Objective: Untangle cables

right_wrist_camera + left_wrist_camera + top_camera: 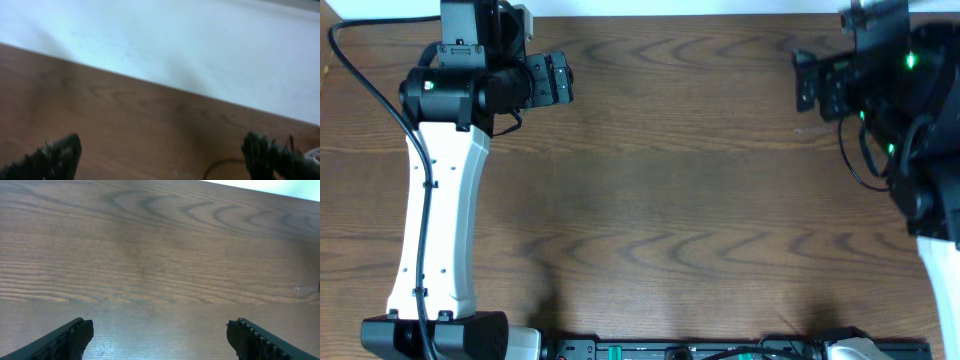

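No full cable shows. In the right wrist view a thin black cord loop lies on the wood just below my right gripper, and a few white strands show at the right edge. The rest of both is hidden. In the overhead view a thin black cord curves beside the right arm; I cannot tell whether it is a task cable. My right gripper is open and empty at the far right. My left gripper is open and empty over bare wood at the far left.
The brown wooden table fills the view. Its far edge runs close behind my right gripper, with a pale surface beyond. The arm bases and a black rail stand along the near edge.
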`<state>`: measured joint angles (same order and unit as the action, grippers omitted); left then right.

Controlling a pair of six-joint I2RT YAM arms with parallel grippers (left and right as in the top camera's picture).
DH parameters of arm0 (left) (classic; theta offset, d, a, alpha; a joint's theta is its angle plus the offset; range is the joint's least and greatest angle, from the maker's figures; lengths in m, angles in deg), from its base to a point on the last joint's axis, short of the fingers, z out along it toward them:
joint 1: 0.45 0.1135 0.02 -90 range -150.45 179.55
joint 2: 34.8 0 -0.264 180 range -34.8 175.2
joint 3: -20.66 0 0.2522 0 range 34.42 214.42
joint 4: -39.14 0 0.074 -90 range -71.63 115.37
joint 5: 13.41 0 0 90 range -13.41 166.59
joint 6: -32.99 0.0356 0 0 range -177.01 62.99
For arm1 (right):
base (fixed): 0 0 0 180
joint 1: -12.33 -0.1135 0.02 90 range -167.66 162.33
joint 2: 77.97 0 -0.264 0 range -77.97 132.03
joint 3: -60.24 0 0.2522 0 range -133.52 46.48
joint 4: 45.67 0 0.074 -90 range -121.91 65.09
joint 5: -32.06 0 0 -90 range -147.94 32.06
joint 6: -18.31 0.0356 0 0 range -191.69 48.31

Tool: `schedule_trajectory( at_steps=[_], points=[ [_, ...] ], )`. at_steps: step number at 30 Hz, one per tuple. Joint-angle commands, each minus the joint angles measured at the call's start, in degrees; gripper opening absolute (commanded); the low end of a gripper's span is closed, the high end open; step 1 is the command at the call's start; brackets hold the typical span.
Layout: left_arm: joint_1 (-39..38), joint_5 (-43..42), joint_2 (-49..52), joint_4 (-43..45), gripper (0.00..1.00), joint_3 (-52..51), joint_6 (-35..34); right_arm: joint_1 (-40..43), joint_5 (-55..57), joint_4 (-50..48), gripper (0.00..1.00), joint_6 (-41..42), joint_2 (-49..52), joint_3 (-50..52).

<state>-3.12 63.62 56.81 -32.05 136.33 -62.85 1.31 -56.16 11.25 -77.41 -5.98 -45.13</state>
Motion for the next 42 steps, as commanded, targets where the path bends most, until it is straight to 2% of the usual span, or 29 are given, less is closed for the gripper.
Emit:
schedule_trajectory(
  at_steps=[1, 13, 18, 27, 33, 38, 42],
  points=[
    [0.0, 0.6, 0.1, -0.2, 0.92, 0.3, 0.9, 3.2, -4.8, -7.7, 0.99, -0.6, -7.2, 12.9],
    [0.0, 0.6, 0.1, -0.2, 0.92, 0.3, 0.9, 5.1, -6.9, -37.0, 0.99, -0.1, -30.7, 50.4],
    [0.0, 0.6, 0.1, -0.2, 0.92, 0.3, 0.9, 5.1, -6.9, -45.5, 0.99, -0.1, -41.0, 63.3],
    [0.0, 0.6, 0.1, -0.2, 0.92, 0.3, 0.9, 5.1, -6.9, -51.1, 0.99, -0.1, -58.3, 79.6],
    [0.0, 0.6, 0.1, -0.2, 0.92, 0.3, 0.9, 5.1, -6.9, -53.8, 0.99, 1.4, -66.2, 88.0],
    [0.0, 0.6, 0.1, -0.2, 0.92, 0.3, 0.9, 5.1, -6.9, -50.9, 0.99, 1.9, -71.3, 91.3],
    [0.0, 0.6, 0.1, -0.2, 0.92, 0.3, 0.9, 5.1, -6.6, -47.7, 0.99, 2.0, -71.7, 91.3]
  ],
)
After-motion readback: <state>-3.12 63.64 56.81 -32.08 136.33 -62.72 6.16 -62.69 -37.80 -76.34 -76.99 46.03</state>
